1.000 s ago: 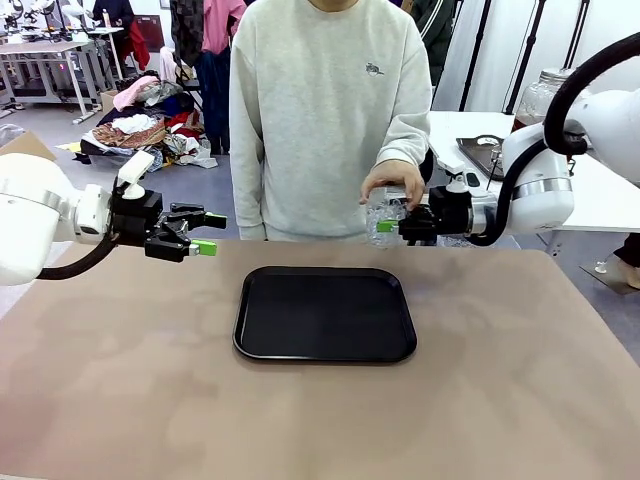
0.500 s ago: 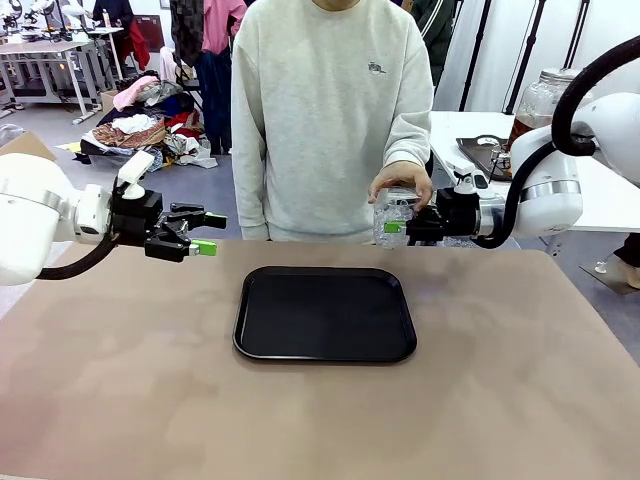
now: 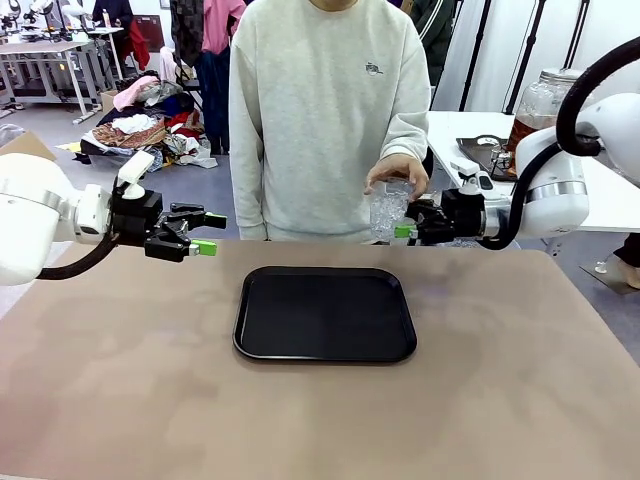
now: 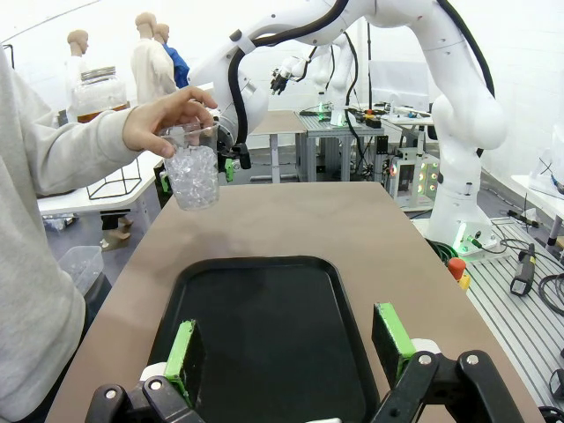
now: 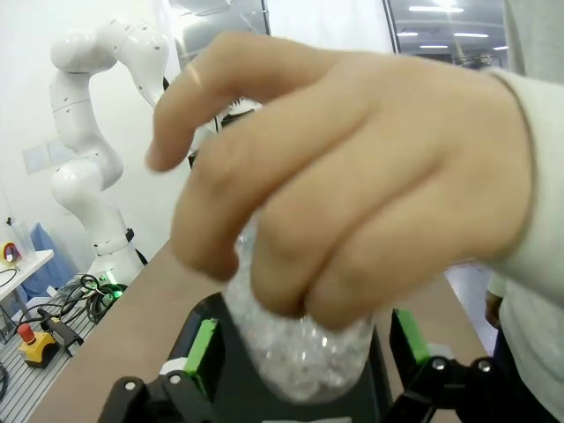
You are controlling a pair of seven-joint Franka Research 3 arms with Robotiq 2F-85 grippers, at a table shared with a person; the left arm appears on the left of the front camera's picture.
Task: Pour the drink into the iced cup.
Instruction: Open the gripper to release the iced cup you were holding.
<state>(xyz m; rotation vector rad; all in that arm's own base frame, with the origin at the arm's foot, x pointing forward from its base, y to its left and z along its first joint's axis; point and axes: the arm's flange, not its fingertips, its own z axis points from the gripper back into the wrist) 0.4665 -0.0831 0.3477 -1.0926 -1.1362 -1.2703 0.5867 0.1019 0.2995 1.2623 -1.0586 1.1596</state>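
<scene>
Front view: a person's hand [image 3: 397, 173] holds the iced cup [image 3: 388, 212] from above, past the tray's [image 3: 325, 314] 1 o'clock corner. The right gripper [image 3: 410, 228] reaches in from 3 o'clock, its green pads at the cup's lower right side; whether they touch it I cannot tell here. The left gripper [image 3: 207, 233] hangs at 9 o'clock, well apart from the tray, fingers spread and holding nothing.

Left wrist view: the left gripper [image 4: 291, 347] stands wide apart over the tray [image 4: 264, 326]. The hand [image 4: 167, 117] grips the cup [image 4: 192, 173] by its rim at 11 o'clock.

Right wrist view: the right gripper [image 5: 300, 345] has its fingers parted, one on each side of the cup [image 5: 300, 348], with gaps showing. The hand [image 5: 339, 185] covers the cup's top.
</scene>
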